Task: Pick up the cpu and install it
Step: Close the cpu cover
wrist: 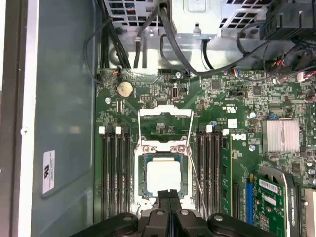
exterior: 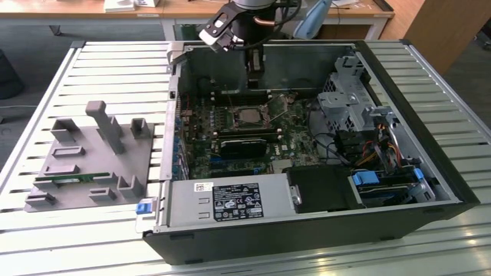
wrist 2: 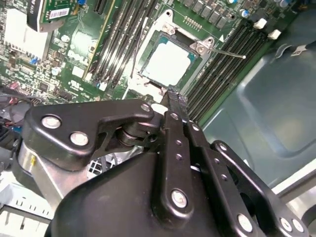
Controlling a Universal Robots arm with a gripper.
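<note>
The cpu [exterior: 247, 117] is a small square chip with a shiny silver top, lying flat in the motherboard socket inside the open computer case [exterior: 429, 115]. Both wrist views show it too, as the cpu [wrist 2: 168, 61] and the cpu [wrist: 163, 176]. The socket's metal hold-down frame [wrist: 165, 118] is flipped open beside the chip, and its thin lever [wrist 2: 227, 52] sticks out. My gripper [exterior: 254, 80] hangs above the board near the case's back wall. Its black fingertips [wrist: 169, 195] are pressed together with nothing between them, well above the chip, apart from it.
A grey parts fixture [exterior: 84, 167] with a green memory stick [exterior: 73, 181] lies on the slatted table at the exterior view's left. In the case are a power supply [exterior: 230, 201], a metal drive cage [exterior: 349, 98], loose cables [exterior: 368, 152] and a black card [exterior: 244, 145].
</note>
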